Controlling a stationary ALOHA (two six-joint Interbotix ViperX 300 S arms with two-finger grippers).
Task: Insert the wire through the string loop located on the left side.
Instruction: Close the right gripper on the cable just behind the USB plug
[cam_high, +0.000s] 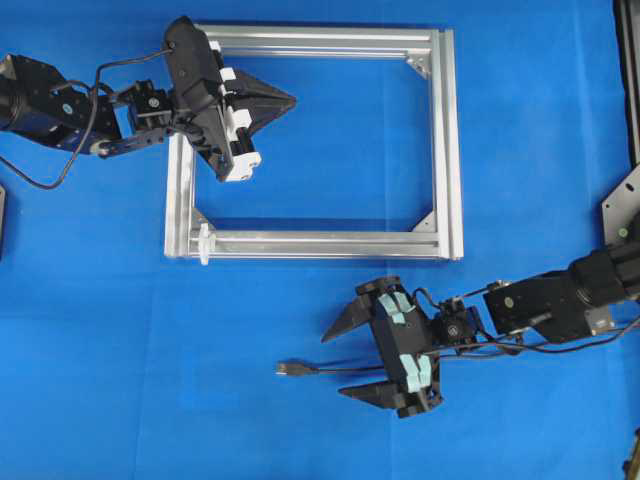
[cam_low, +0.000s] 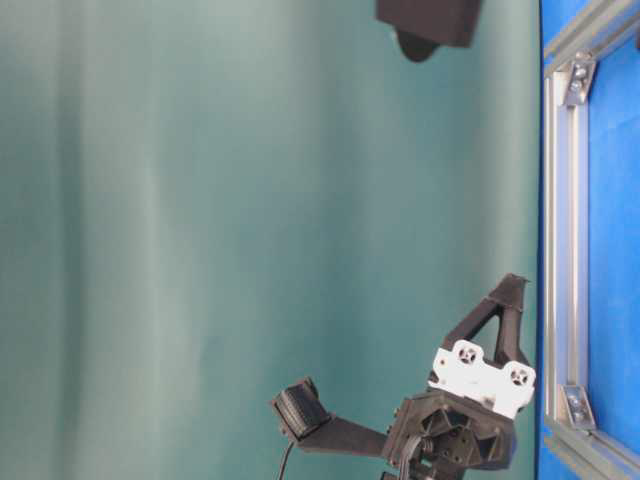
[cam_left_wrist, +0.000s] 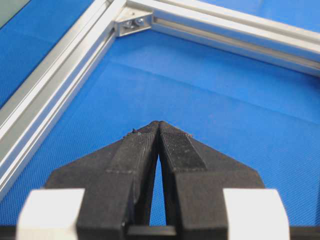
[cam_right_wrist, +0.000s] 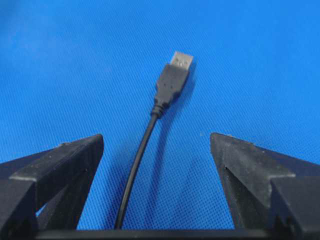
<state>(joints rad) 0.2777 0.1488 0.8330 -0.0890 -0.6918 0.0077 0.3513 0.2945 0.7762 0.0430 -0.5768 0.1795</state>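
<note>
I have the right gripper spread wide and set low over the wire, one jaw to each side of the cable, so that closing should catch it just behind the plug. In the right wrist view the plug lies flat on the blue bench ahead of the open jaws, metal tip pointing away from me, with nothing gripped yet. I judge this a good hold point: short enough behind the tip that the end will not droop when I steer it. The left gripper sits with its jaws pressed together and empty, hovering inside the aluminium frame near its far left corner, out of the wire's path. The string loop stands at the frame's near left corner, a small white thing on the rail, well apart from the plug. From there the plug already points roughly leftward, which suits a sweep toward the loop once it is lifted.
</note>
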